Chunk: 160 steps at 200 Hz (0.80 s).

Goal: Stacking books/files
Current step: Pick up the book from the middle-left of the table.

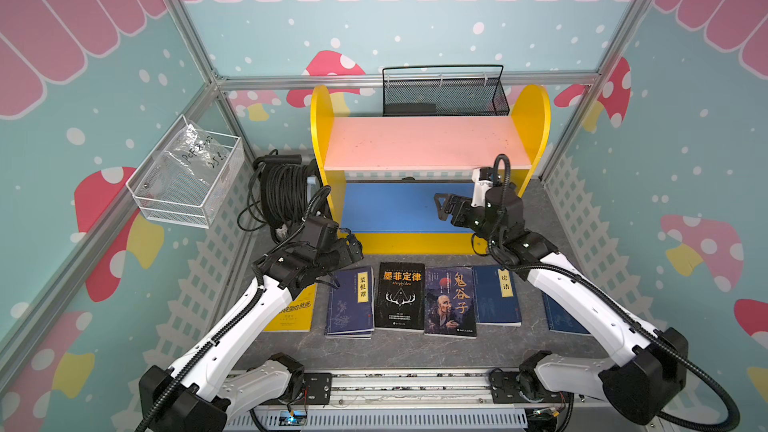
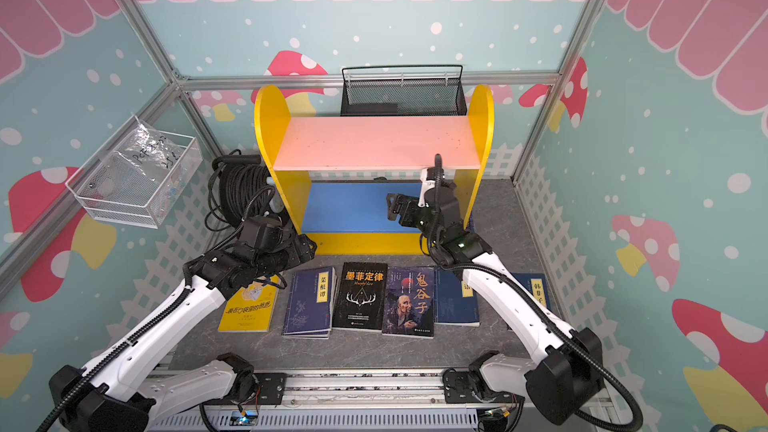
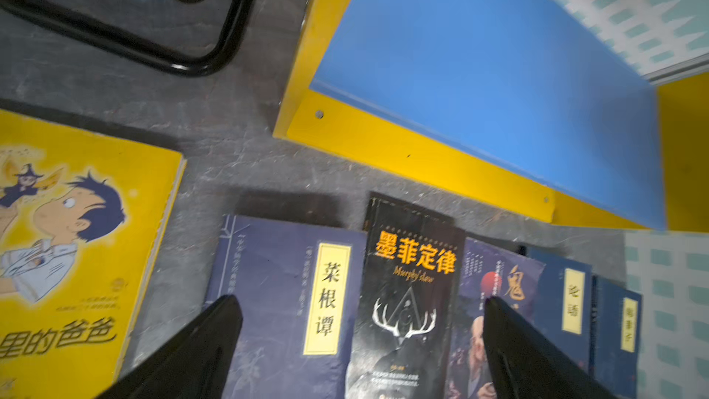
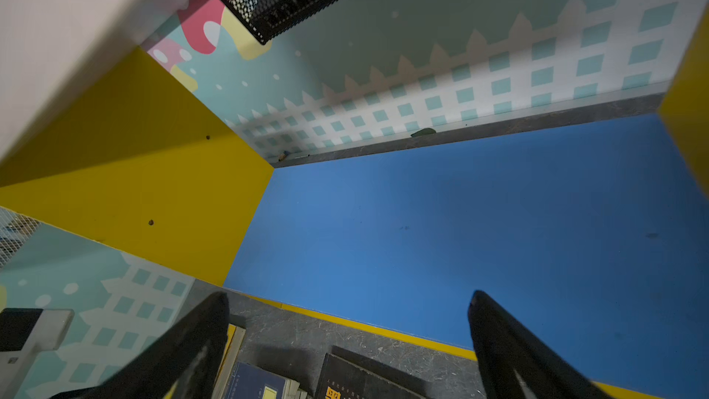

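Wide-open left jaws hang near the books [image 1: 400,302]; wide-open right jaws sit over the blue shelf [image 1: 390,205].

We see a grey marbled tabletop [image 1: 415,351] carrying everything. Along its near part we count a row of books lying flat, covers up: a yellow book [image 2: 249,309], near it a small pile of thin navy books [image 1: 349,305], then a black book [image 1: 400,297] with an antler emblem, a purple book [image 1: 451,303] with an old man's portrait touching its edge, a labelled navy book [image 1: 496,297], and an outermost navy book [image 2: 536,288], partly hidden from us. Behind the row stands a yellow shelf unit [image 1: 415,243] with a blue bottom board [image 1: 390,205] and a pink top board [image 1: 415,141]. Beside the unit we find a black cable reel [image 1: 282,193] on the tabletop
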{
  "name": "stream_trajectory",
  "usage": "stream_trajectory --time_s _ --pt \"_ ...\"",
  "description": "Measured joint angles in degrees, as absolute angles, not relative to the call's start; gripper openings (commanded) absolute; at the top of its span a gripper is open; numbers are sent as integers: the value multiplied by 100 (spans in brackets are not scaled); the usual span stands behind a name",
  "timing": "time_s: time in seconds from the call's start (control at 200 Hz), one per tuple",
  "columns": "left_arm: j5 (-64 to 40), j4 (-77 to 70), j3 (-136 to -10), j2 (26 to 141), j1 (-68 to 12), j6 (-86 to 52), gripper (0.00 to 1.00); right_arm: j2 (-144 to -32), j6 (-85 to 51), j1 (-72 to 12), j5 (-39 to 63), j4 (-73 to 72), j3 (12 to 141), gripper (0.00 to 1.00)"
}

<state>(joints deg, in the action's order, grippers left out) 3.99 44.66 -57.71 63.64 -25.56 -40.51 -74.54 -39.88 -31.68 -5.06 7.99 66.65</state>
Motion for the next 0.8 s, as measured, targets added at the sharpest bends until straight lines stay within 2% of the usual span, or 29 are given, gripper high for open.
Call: stream_trajectory --time_s 0.16,0.315,0.585,0.8 --pt "399 4722 -5588 6445 -2554 -3765 100 -8123 -3966 -3844 -1109 1153 6958 99" --pt "239 4716 -5216 6558 -2438 -3682 100 -8405 -3972 -4136 -1398 1304 6982 99" --pt "-301 4294 -4222 6167 -2034 -4091 100 -8755 -3883 -4169 -1354 1229 7234 99" --pt "-519 4158 -3815 5529 -1721 -4550 100 -8803 -3693 -4171 -707 1175 7262 99"
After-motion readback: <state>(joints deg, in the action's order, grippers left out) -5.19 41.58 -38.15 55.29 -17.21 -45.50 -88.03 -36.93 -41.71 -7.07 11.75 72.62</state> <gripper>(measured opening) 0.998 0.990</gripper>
